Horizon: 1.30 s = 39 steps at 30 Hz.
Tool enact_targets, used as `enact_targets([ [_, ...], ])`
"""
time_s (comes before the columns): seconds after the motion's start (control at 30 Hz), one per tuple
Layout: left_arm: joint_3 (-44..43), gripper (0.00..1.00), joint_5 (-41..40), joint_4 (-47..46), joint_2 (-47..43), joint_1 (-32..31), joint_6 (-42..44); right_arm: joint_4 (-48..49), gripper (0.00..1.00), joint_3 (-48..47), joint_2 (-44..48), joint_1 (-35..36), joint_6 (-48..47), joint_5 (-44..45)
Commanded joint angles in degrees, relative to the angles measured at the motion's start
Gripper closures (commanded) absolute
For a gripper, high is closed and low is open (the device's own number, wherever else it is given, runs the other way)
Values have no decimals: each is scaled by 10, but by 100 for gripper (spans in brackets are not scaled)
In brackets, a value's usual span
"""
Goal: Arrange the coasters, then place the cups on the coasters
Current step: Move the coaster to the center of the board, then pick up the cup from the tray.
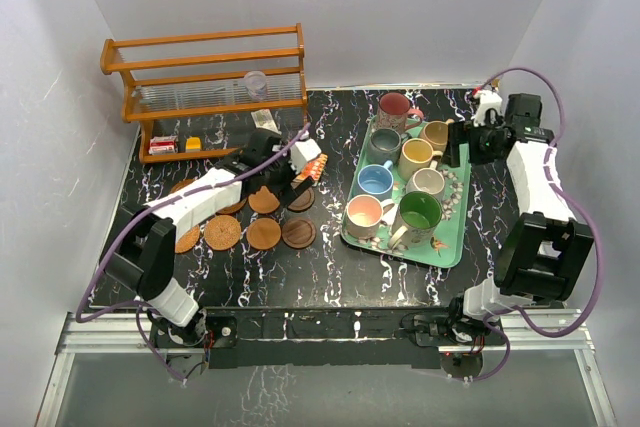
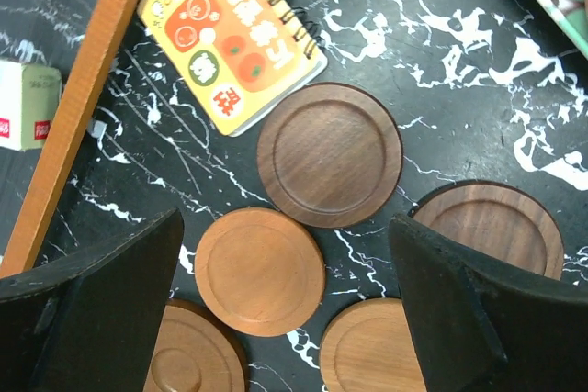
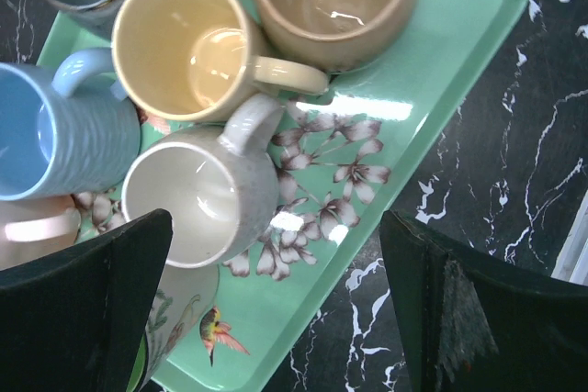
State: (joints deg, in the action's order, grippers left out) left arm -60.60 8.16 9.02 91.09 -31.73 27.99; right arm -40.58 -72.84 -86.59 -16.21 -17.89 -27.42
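Several round wooden coasters (image 1: pixel 264 234) lie in loose rows on the left of the black marble table. My left gripper (image 1: pixel 290 185) hovers above them, open. In the left wrist view an orange-brown coaster (image 2: pixel 260 270) lies flat between the fingers (image 2: pixel 101 314), untouched, with a dark brown coaster (image 2: pixel 329 153) just beyond it. The cups stand together on a mint green tray (image 1: pixel 452 237): maroon (image 1: pixel 394 107), grey, tan, yellow (image 3: pixel 184 48), blue (image 3: pixel 50 130), off-white (image 3: pixel 197 195), pink and green (image 1: pixel 417 212). My right gripper (image 3: pixel 276 309) is open over the tray's (image 3: pixel 441 52) right edge, holding nothing.
A small orange spiral notebook (image 2: pixel 230 34) lies by the far coasters. A wooden rack (image 1: pixel 205 77) stands at the back left, holding a small clear cup (image 1: pixel 256 82); small boxes (image 1: pixel 163 145) lie under it. White walls close in the table.
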Motion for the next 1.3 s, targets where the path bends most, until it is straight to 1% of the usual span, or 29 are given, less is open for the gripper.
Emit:
enact_targets([
  [0.0,-38,4,49,49,-29,26,-51,-92,6,-40,33,51,-77,45],
  [0.03,-43,2,56,54,-32,29,-60,-110,7,-39,38,64,-91,50],
  [0.13,-59,1,66,66,-32,35,-77,-148,9,-14,61,116,-116,82],
  [0.23,-71,1,68,77,-29,36,-76,-151,13,21,91,175,-122,127],
  [0.33,-71,1,68,86,-31,36,-66,-144,20,47,110,207,-126,158],
  [0.43,-67,1,70,92,-33,36,-60,-141,28,61,110,217,-127,168],
  [0.57,-60,2,74,91,-35,37,-58,-139,43,65,94,234,-120,175],
  [1.0,-56,4,75,86,-40,36,-52,-134,69,81,54,252,-125,166],
  [1.1,-59,4,85,91,-42,36,-38,-133,78,85,51,254,-120,143],
  [1.27,-87,4,113,130,-36,27,-14,-134,92,94,52,254,-110,126],
])
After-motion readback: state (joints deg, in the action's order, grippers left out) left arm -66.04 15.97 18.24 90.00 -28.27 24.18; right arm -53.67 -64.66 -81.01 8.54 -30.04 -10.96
